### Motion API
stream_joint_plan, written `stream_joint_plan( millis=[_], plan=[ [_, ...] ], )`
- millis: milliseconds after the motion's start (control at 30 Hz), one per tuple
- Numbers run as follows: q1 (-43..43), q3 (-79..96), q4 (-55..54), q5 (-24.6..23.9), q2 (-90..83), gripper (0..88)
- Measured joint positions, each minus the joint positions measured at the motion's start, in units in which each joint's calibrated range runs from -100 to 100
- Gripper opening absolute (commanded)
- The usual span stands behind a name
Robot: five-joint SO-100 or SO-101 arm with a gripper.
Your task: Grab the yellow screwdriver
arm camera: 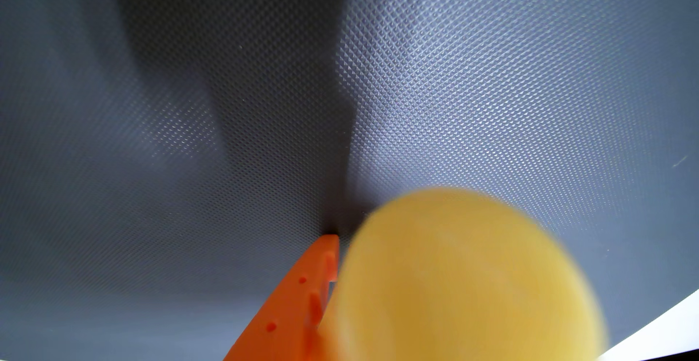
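Screwdriver blurred beside orange claw finger; grip state unclear; textured mat ahead bare.

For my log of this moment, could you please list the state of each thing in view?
Screwdriver: yellow handle end close to the camera, blurred, right beside the orange finger.
Gripper finger: orange, tip down near the mat, against the handle; open or shut cannot be told.
Mat: grey, textured, flat, partly shadowed.

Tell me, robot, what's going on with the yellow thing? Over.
Orange finger low over grey textured mat, right beside yellow handle. Handle blurred, very close to camera. Grip state unclear. Nothing in the way.
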Motion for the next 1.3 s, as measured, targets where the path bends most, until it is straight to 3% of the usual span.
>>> stream_joint_plan(
  millis=[300,500,900,1300],
  plan=[
    [0.00,0.00,0.00,0.00,0.00,2.5],
    [0.00,0.00,0.00,0.00,0.00,10.6],
    [0.00,0.18,0.09,-0.05,0.00,1.2],
    [-0.37,0.09,0.00,0.00,0.00,0.9]
  ],
)
